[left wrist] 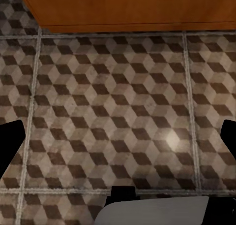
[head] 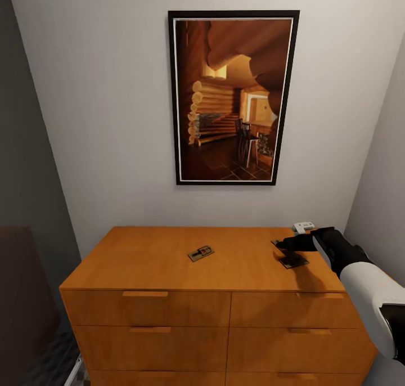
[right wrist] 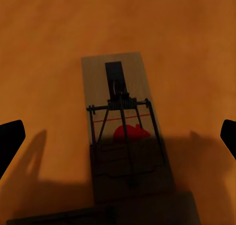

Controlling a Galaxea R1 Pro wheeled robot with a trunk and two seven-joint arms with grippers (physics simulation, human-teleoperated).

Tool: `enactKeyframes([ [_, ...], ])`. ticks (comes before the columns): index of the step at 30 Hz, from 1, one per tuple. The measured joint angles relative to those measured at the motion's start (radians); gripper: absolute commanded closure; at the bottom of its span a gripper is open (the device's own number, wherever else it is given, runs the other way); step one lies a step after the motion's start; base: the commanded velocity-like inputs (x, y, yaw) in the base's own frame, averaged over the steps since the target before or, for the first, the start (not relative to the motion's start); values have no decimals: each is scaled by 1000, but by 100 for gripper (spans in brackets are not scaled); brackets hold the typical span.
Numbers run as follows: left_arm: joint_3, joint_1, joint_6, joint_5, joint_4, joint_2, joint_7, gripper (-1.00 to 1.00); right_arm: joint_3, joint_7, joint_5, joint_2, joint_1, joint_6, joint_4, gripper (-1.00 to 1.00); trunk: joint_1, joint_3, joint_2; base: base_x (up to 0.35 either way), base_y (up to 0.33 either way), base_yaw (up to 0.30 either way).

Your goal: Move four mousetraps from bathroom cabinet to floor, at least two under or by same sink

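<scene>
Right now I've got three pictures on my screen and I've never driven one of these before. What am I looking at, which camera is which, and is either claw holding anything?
The big picture is from the robot's head, looking down at the cabinet below a framed picture. One mousetrap lies near the middle of its top. The right gripper, on the black and white arm, hovers over a second mousetrap at the right edge.

The right wrist camera looks down between that gripper's fingers: they are spread wide with the trap beneath them, not gripped.

The left wrist camera shows the left gripper's open fingers over the bathroom floor, beside the cabinet's base. Neither holds anything.
</scene>
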Motion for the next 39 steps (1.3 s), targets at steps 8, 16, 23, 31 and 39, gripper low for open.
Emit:
enactKeyframes([
  [8, 0, 0, 0, 0, 0, 0, 0, -100, 0, 0, 0, 0, 0, -5, 3, -100, 0, 0, 0, 0, 0, 0],
  [16, 0, 0, 0, 0, 0, 0, 0, -100, 0, 0, 0, 0, 0, -6, 4, -100, 0, 0, 0, 0, 0, 0],
  [23, 0, 0, 0, 0, 0, 0, 0, -100, 0, 0, 0, 0, 0, -11, 25, -100, 0, 0, 0, 0, 0, 0],
  [31, 0, 0, 0, 0, 0, 0, 0, -100, 0, 1, 1, 1, 0, -64, 55, -100, 0, 0, 0, 0, 0, 0],
  [39, 0, 0, 0, 0, 0, 0, 0, -100, -1, 1, 1, 2, 0, -75, 69, -100, 0, 0, 0, 0, 0, 0],
])
